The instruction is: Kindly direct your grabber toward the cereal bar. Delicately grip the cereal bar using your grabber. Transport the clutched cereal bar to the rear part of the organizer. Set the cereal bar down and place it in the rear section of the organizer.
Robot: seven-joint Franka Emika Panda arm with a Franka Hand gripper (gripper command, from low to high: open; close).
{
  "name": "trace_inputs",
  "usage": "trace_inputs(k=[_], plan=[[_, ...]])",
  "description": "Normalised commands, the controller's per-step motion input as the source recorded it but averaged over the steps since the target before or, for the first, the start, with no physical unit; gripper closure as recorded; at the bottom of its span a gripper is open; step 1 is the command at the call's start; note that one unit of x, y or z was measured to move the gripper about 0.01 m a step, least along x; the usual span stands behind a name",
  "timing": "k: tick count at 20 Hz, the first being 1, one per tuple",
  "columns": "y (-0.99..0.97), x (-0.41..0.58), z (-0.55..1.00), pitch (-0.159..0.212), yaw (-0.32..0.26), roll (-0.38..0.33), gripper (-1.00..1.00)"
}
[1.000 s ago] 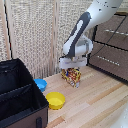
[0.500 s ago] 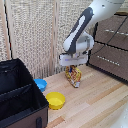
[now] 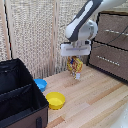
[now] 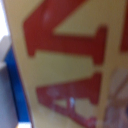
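In the exterior view the cereal bar (image 3: 75, 66), a small box with red, yellow and orange print, hangs upright under the grabber (image 3: 75, 58), which is shut on its upper end. Its lower end is well clear of the wooden table, near the back wall. The organizer (image 3: 15, 75), a large black fabric box with an inner divider, stands at the exterior view's left, well apart from the bar. The wrist view is filled by the cereal bar (image 4: 70, 60), a blurred yellow face with big red letters; the fingers do not show there.
A yellow bowl (image 3: 55, 100) and a blue bowl (image 3: 40, 84) sit on the wooden table (image 3: 95, 102) between the organizer and the bar. A dark wooden dresser (image 3: 111, 47) stands at the exterior view's right. A wicker screen (image 3: 35, 35) closes the back.
The grabber, with the cereal bar in it, has risen well clear of the table. The bowls and organizer have not moved.
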Motion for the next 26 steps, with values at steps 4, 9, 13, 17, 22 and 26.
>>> trace_inputs(k=[4, 9, 13, 17, 22, 26], plan=[[0.22, 0.189, 0.77, 0.051, -0.181, -0.039, 1.0], [0.21, 0.0, 0.47, 0.001, -0.263, 0.041, 1.0], [0.16, -0.006, 0.43, 0.0, -0.287, 0.058, 1.0], [0.2, -0.034, 0.58, -0.029, -0.282, 0.014, 1.0], [0.52, -0.066, 0.51, 0.0, -0.149, -0.004, 1.0], [0.6, -0.009, 0.73, 0.0, -0.119, -0.018, 1.0]])
